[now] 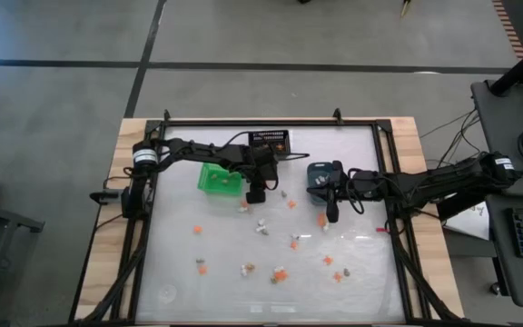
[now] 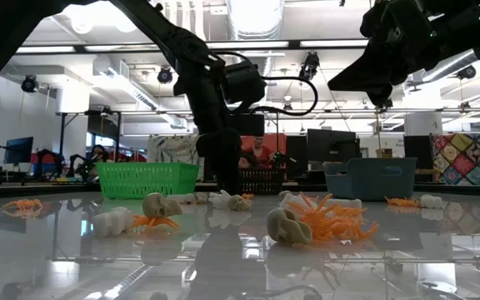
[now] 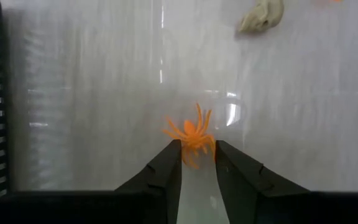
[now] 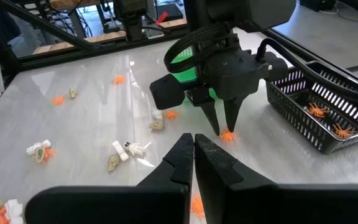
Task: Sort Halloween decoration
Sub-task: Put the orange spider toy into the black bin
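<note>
Table (image 1: 180, 272) is a glossy white sheet inside a black frame. Three bins along the far side: green bin (image 1: 216, 177) on the left, black mesh bin (image 1: 271, 141) at the far edge, blue-grey bin (image 1: 320, 174) on the right. Mesh bin already has a few orange spiders in it (image 4: 328, 118).

Trinkets (image 1: 263, 225) lie loose across the middle and near half of the table: orange spiders, pale skulls, white bone bits. Low view shows a tan skull (image 2: 283, 225) against an orange spider (image 2: 333, 218) up front, another skull (image 2: 158, 205) and a white piece (image 2: 113, 222) to its left. Nothing blocks the left arm's spot; nearest neighbour is a tan skull (image 3: 261, 16), apart from the spider.

Left gripper (image 1: 255, 193) is down at the table, just beside the green bin's near right corner. Jaws part-open, tips straddling a small orange spider (image 3: 192, 134); both fingers (image 3: 166, 168) touch or nearly touch its legs, spider sits on the table. Same seen from the right wrist: tips down on the spider (image 4: 228, 135), mesh bin just beside it.

Right gripper (image 1: 331, 216) hangs above the table next to the blue-grey bin, jaws pressed together, holding nothing (image 4: 193, 142).

People and monitors show in the room behind.
</note>
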{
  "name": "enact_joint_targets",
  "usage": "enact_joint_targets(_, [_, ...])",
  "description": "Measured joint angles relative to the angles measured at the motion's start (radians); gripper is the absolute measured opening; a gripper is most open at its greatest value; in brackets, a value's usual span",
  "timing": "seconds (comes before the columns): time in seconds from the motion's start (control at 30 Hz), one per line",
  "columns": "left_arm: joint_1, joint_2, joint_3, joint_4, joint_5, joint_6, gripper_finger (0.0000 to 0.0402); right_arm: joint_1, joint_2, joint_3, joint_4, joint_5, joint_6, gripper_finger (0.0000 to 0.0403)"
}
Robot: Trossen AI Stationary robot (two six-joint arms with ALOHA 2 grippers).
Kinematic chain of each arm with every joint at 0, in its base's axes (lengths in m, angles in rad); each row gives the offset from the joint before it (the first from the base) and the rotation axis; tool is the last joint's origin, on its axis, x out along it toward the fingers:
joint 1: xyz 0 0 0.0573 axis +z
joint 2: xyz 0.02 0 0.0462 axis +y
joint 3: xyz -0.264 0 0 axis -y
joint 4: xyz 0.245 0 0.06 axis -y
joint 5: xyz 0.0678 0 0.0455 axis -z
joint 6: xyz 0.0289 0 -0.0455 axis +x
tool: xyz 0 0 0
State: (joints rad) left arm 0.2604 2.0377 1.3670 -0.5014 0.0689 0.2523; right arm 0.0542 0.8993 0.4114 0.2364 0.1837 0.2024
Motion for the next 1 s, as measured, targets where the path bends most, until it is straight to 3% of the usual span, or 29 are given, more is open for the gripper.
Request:
enact_joint_targets(0.63, [0.000, -0.079, 0.022, -0.030, 0.001, 0.000, 0.0077, 0.000, 0.000, 0.000, 0.000, 0.000, 0.000, 0.0009])
enact_joint_targets(1.0, [0.121, -0.123, 0.249, -0.191, 0.002, 0.126, 0.0077, 0.000, 0.000, 0.000, 0.004, 0.000, 0.008, 0.0009])
